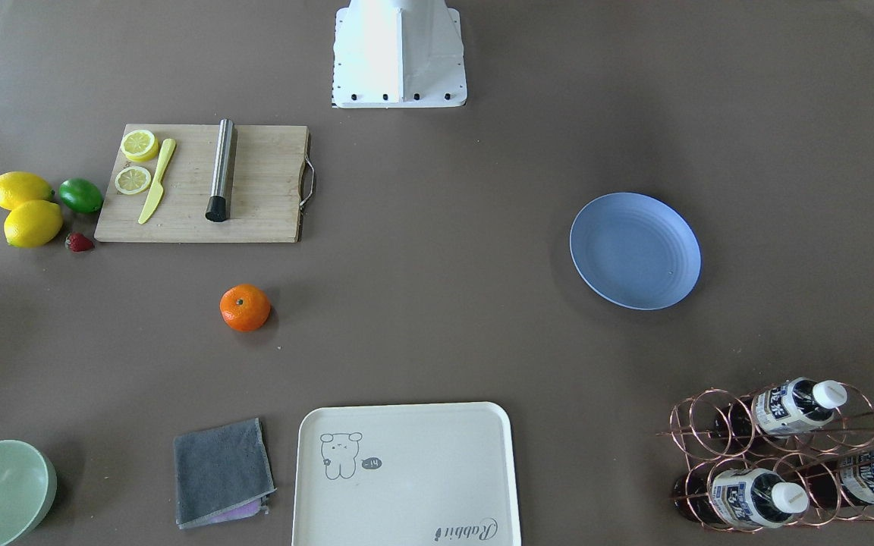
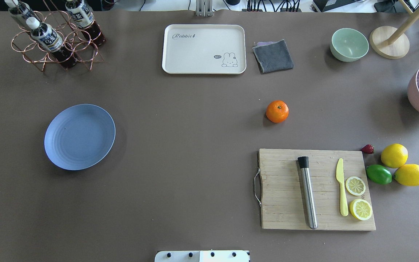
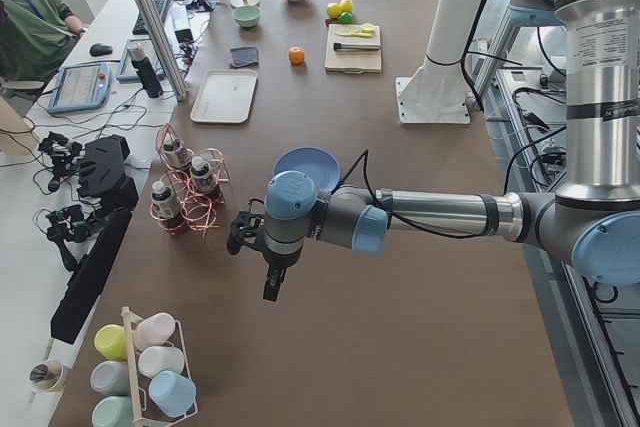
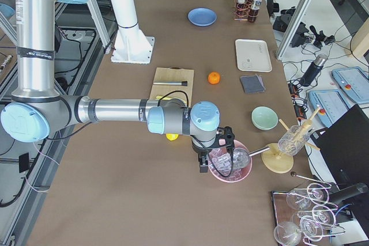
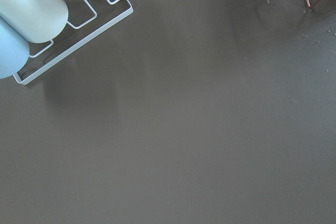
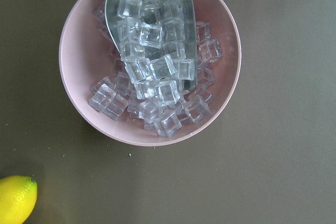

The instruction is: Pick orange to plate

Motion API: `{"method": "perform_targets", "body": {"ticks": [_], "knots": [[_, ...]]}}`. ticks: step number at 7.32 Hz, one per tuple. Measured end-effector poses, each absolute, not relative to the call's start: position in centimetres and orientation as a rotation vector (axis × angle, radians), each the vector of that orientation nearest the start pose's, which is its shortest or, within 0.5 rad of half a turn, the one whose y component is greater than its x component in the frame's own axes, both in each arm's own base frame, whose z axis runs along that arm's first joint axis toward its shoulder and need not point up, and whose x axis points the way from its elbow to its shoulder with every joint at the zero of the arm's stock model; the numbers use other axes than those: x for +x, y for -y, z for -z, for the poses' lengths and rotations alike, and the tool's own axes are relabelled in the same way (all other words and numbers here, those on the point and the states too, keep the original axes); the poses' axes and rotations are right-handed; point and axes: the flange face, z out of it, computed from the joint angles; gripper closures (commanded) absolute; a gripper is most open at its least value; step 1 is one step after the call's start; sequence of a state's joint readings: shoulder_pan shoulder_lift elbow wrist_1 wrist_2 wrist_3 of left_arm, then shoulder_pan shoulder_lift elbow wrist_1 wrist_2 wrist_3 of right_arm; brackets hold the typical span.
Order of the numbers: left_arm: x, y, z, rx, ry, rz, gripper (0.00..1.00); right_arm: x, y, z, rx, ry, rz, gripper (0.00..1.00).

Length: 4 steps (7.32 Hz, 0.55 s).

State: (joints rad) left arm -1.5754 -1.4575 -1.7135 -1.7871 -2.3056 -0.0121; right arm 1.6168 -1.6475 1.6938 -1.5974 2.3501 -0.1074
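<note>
The orange (image 2: 277, 111) lies alone on the brown table, between the cutting board and the cream tray, also seen in the front view (image 1: 245, 307). The light-blue plate (image 2: 79, 137) sits bare on the table's other half (image 1: 635, 250). Neither gripper appears in the overhead or front view. The left gripper (image 3: 248, 237) hangs over the table's left end, past the plate (image 3: 306, 167), near the bottle rack. At the opposite end the right gripper (image 4: 214, 152) hovers above a pink bowl of ice, far from the orange (image 4: 214, 78). I cannot tell whether either is open or shut.
A wooden cutting board (image 2: 286, 218) carries a steel cylinder, a yellow knife and lemon slices. Lemons (image 2: 394, 155), a lime (image 2: 378, 174) and a strawberry lie beside it. The cream tray (image 2: 204, 49), grey cloth (image 2: 273, 55), green bowl (image 2: 349, 44) and bottle rack (image 2: 55, 40) line the far edge.
</note>
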Motion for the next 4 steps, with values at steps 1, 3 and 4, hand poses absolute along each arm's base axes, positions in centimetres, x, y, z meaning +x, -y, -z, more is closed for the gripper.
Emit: {"method": "perform_targets", "body": {"ticks": [1, 3, 4], "knots": [[-6.85, 45.83, -62.07, 0.232, -0.732, -0.075, 0.02, 8.45, 45.77, -63.63, 0.080, 0.776, 0.066, 0.00], [-6.84, 45.83, -62.10, 0.231, -0.732, -0.074, 0.02, 8.45, 45.95, -63.48, 0.083, 0.776, 0.066, 0.00], [-6.85, 45.83, -62.11, 0.231, -0.732, -0.074, 0.02, 8.45, 46.04, -63.43, 0.084, 0.776, 0.066, 0.00]]}}
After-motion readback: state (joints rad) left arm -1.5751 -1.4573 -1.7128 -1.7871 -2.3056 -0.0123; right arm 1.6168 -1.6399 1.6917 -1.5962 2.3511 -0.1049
